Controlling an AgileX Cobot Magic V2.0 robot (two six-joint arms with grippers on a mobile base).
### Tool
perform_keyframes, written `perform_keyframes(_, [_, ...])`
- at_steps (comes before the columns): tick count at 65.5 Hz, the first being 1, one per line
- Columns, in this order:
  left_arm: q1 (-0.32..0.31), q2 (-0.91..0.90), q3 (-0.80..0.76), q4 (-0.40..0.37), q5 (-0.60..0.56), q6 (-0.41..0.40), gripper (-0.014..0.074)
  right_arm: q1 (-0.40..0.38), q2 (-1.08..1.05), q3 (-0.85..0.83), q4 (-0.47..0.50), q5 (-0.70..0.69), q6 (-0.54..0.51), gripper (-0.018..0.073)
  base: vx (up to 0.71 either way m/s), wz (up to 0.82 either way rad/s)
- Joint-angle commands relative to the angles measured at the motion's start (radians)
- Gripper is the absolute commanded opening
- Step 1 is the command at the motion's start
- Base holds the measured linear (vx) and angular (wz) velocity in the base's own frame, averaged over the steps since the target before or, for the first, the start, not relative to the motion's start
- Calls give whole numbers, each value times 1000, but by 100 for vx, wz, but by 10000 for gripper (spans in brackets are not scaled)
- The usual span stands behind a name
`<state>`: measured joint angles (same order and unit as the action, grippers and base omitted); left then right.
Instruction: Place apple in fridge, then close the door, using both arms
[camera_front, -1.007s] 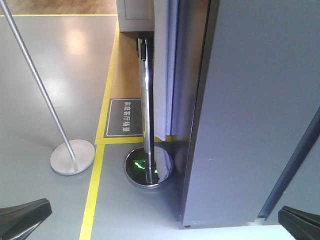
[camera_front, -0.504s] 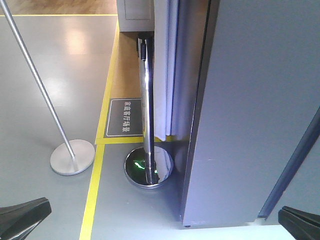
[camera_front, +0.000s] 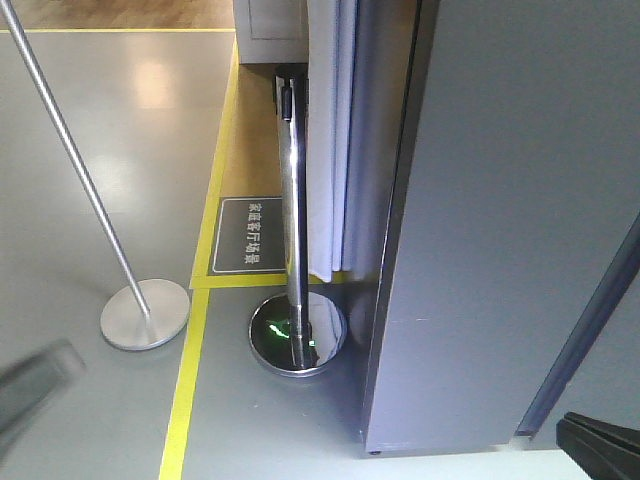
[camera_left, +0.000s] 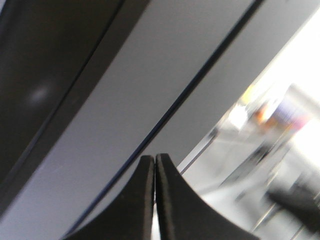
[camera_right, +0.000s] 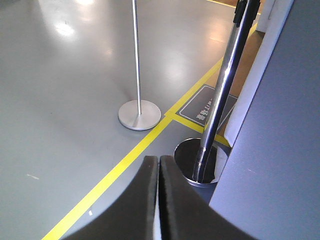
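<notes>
The fridge (camera_front: 500, 220) fills the right of the front view as tall grey panels; none of its white interior shows. A dark seam (camera_front: 585, 320) runs between two of its panels, and I cannot tell which panel is the door. The apple is out of view. My left gripper (camera_left: 155, 158) is shut with nothing in it, close to a grey fridge panel (camera_left: 150, 75) crossed by a dark seam. In the front view the left arm (camera_front: 35, 385) is a blur at the bottom left. My right gripper (camera_right: 159, 159) is shut and empty, well above the floor beside the fridge side (camera_right: 280, 125). The right arm (camera_front: 600, 445) shows at the bottom right.
A chrome stanchion post (camera_front: 293, 200) with a round shiny base (camera_front: 297, 335) stands close to the fridge's left corner. A second thin pole with a flat disc base (camera_front: 145, 313) leans further left. Yellow floor tape (camera_front: 190, 380) and a dark floor sign (camera_front: 250, 235) lie between them.
The left arm's black end at the bottom left of the front view has risen and is now blurred with motion. The right arm and the fridge look the same.
</notes>
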<state>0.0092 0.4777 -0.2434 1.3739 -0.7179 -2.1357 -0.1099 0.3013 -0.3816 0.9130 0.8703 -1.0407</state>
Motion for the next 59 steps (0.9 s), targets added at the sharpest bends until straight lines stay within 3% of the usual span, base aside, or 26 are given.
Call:
perform_keyframes(1, [1,4,-27,-216,0,-16,-8,1,10,-22,46,-32,-6,-2,0,0])
perform_keyframes(18, [-3,4,-3,-442,-3,-12,-8,1,10,-22,46,-32,-6,-2,0,0])
perform_keyframes(22, [-3,4,15,-471,21,59,-8,1,10,-22,47,-32,-6,-2,0,0])
perform_keyframes(32, [-21,2,84,-511,33,557,-8,1,10,-22,46,-30,-6,-2,0,0])
perform_keyframes(39, [-35,2,114,-619,33,915,-8,1,10,-22,46,-29,-6,-2,0,0])
perform_keyframes(48, [-35,2,129,-801,227,1339,-8,1,10,-22,46,-29,-6,-2,0,0])
perform_keyframes(54, [-41,2,129,-943,381,1476,-8,1,10,-22,46,-28,-6,-2,0,0])
perform_keyframes(59, [-55,2,129,-1012,498,1550,-8,1,10,-22,46,-28,-6,-2,0,0])
